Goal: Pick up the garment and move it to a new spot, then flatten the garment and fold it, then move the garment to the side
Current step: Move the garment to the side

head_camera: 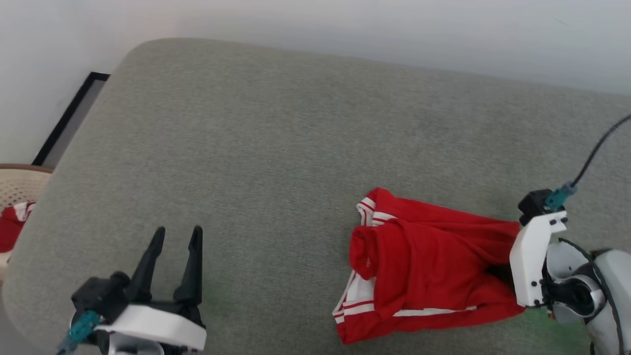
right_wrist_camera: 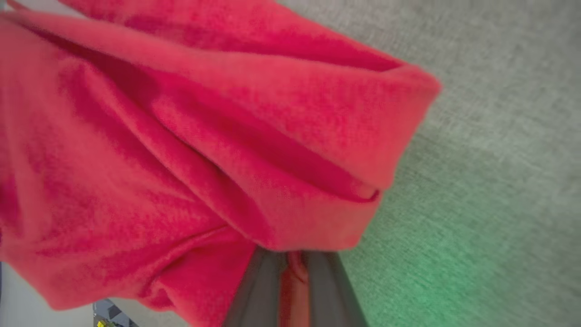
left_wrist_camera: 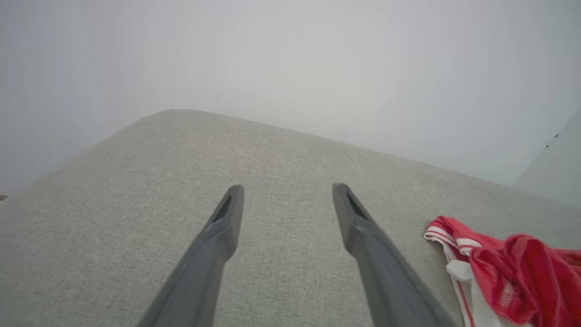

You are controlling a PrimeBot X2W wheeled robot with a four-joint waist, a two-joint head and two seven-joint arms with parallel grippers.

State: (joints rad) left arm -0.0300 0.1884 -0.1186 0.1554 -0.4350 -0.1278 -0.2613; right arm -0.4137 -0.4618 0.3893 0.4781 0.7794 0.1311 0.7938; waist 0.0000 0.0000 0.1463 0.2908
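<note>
Far left, a beige perforated basket (head_camera: 22,185) peeks in beside the grey upholstered cushion (head_camera: 276,138). Over the cushion's near left corner the left gripper (head_camera: 178,229) hovers, jaws spread wide, nothing between them. Across to the right, the red garment (head_camera: 434,256) lies folded into a compact bundle on the cushion, white-striped at its left edge. And at its right end the right gripper (right_wrist_camera: 294,281) has its jaws pinched narrow on a fold of the red fabric. This reads as the last step: the folded garment being moved to the side. Next call, I'd say: keep it on the cushion, finish moving it aside to the right, then let go.
</note>
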